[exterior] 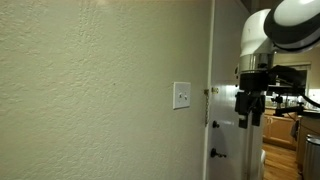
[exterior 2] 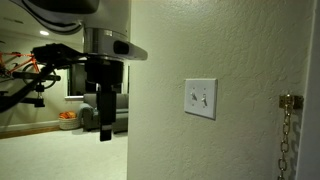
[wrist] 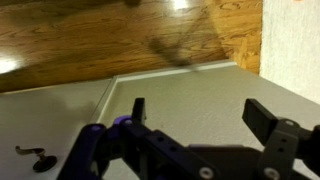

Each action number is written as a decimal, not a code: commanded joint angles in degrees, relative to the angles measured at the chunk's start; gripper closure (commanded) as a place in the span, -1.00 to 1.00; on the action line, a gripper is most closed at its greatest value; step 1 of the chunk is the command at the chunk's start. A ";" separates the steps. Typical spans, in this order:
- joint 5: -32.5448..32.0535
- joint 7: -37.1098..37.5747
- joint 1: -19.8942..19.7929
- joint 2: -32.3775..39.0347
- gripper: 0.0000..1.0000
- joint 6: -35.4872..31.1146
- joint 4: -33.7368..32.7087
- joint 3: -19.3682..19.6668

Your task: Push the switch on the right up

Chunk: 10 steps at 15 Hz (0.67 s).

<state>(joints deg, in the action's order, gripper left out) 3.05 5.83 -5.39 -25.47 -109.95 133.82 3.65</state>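
A small white wall plate [exterior 2: 200, 98] with two tiny pale toggles sits on the cream textured wall; it shows in both exterior views [exterior: 181, 95]. The switch [exterior 2: 204, 98] is the right-hand toggle; its position is too small to tell. My gripper [exterior 2: 105, 128] hangs well away from the plate, off the wall's corner, fingers pointing down [exterior: 248, 112]. In the wrist view the gripper [wrist: 200, 115] is open and empty, with bare pale surface between its two dark fingers. The plate is out of the wrist view.
A brass door chain [exterior 2: 288, 125] hangs beside the plate. A white door [exterior: 225, 60] with dark knobs [exterior: 213, 153] stands between plate and arm. The wrist view shows wood flooring [wrist: 100, 35]. A room with furniture lies behind the arm [exterior 2: 60, 110].
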 commanded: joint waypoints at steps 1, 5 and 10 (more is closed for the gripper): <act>-3.78 5.01 -2.20 3.29 -1.00 -4.24 -1.05 -0.82; -2.77 3.21 -1.30 3.84 -1.00 -3.57 -1.03 0.04; -2.88 3.51 -1.31 3.83 -1.00 -3.56 -1.29 -0.06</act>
<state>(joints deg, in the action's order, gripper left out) 0.19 9.35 -6.75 -21.66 -113.66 132.65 3.52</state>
